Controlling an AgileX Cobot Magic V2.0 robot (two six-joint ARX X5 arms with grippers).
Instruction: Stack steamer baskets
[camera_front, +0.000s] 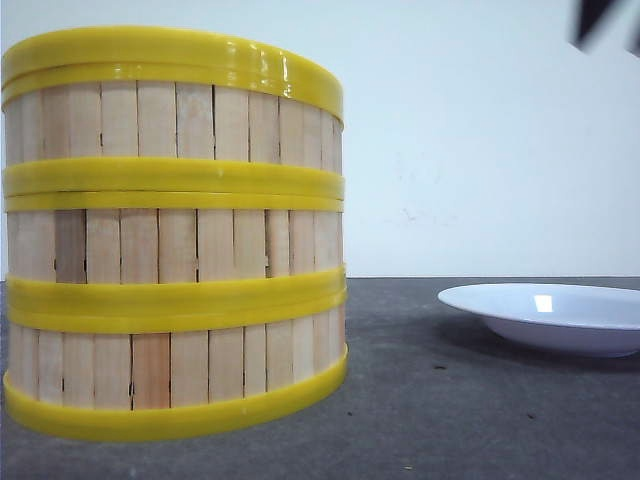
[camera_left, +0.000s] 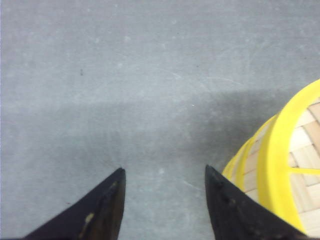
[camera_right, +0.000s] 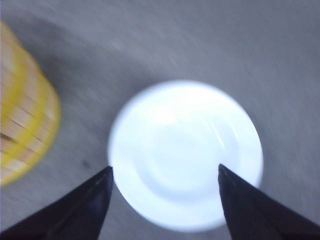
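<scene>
Baskets stood as one column at the left of the front frame: the three steamer baskets (camera_front: 175, 235) stacked on the grey desk (camera_front: 450, 410). A white plate (camera_front: 550, 315) sat at the right, apart from them. The left gripper (camera_left: 165, 175) hung beside the stack, fingers apart (holding nothing). The right gripper (camera_right: 165, 172) hovered spread above the plate.

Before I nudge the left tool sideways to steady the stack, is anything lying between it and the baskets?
Nothing visible. The left tool hangs open over bare table, with the stacked baskets right beside one finger. The white plate sits off on the stack's far side.
</scene>
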